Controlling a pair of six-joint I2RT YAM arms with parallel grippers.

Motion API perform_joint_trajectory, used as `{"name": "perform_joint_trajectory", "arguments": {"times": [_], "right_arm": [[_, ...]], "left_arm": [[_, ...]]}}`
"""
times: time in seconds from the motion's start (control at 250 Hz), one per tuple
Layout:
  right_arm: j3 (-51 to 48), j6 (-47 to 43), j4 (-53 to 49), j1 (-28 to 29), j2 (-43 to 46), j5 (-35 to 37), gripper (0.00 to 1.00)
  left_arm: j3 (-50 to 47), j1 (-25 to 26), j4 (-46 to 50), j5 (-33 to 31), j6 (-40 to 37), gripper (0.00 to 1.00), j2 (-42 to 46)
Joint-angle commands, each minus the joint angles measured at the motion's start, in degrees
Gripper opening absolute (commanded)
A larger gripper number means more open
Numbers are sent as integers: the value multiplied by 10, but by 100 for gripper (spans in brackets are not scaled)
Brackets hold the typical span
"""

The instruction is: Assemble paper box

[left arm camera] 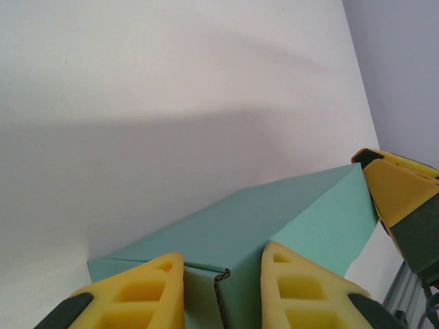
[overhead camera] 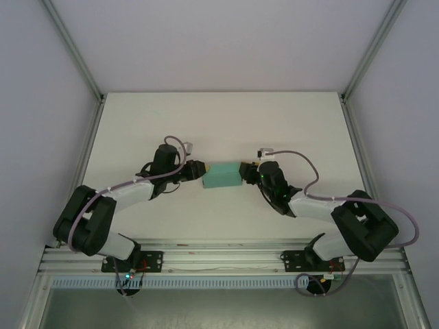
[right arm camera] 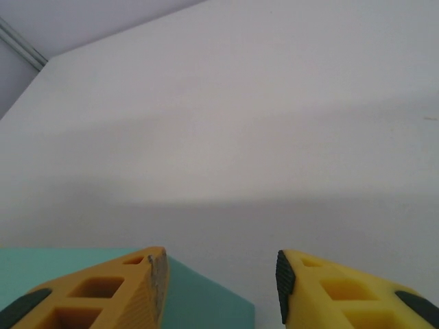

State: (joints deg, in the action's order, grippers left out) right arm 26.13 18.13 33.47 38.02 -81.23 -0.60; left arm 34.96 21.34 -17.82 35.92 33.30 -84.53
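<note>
Evidently the paper box lay lengthwise across mid-frame: left end effector narrow astride its left end, grip uncertain; right end effector parted at the other.

The paper box lies on the table, near the middle. The left gripper is right at the box's left end. The right gripper is right at the box's right end. So the box sits between the two.

Both arms reach in from the near side of the box. Their bases are in front of the box, one off to its left and one off to its right.

In the left wrist view, the end of the box is under both fingers. In the right wrist view, the box is under one finger. The other finger is beside the box, over the table.
</note>
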Motion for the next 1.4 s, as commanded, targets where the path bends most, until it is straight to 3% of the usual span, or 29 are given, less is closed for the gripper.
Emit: {"name": "perform_joint_trajectory", "arguments": {"times": [0.0,0.152,0.372,0.48,0.524,0.604,0.696,0.736,0.843,0.867,0.955,1.083,1.223,1.327,1.395], "right_arm": [[-52,-62,-112,8,-72,-57,44],[-77,-65,-36,8,-96,-73,40],[-66,-64,-18,7,-113,-82,41],[-36,-72,-77,8,-80,-79,41],[-15,-77,-117,8,-61,-75,42],[19,-93,-173,7,-27,-67,48],[68,-99,-235,7,-5,-43,55],[92,-104,-259,7,-2,-38,57],[150,-106,-291,8,-4,-36,66],[160,-107,-295,8,-4,-34,67],[198,-115,-318,8,2,-20,72],[247,-139,-365,8,17,8,80],[276,-270,-394,7,34,-68,100],[299,-447,-459,7,27,-182,100],[335,-586,-557,8,6,-255,100]], "left_arm": [[-56,28,56,-35,-63,0,-65],[-103,30,-26,-53,-62,0,-48],[-93,31,9,-82,-80,0,-38],[-48,31,73,-87,-81,0,-28],[-30,31,95,-94,-81,11,-20],[5,31,142,-108,-88,14,-6],[50,32,190,-120,-96,32,5],[66,33,205,-126,-93,45,10],[107,32,248,-142,-90,51,18],[117,32,259,-151,-87,58,20],[148,32,293,-172,-89,99,29],[190,31,327,-214,-92,100,47],[239,26,372,-287,-84,100,64],[263,-1,401,-339,-61,100,67],[262,-30,410,-346,-46,100,65]]}}
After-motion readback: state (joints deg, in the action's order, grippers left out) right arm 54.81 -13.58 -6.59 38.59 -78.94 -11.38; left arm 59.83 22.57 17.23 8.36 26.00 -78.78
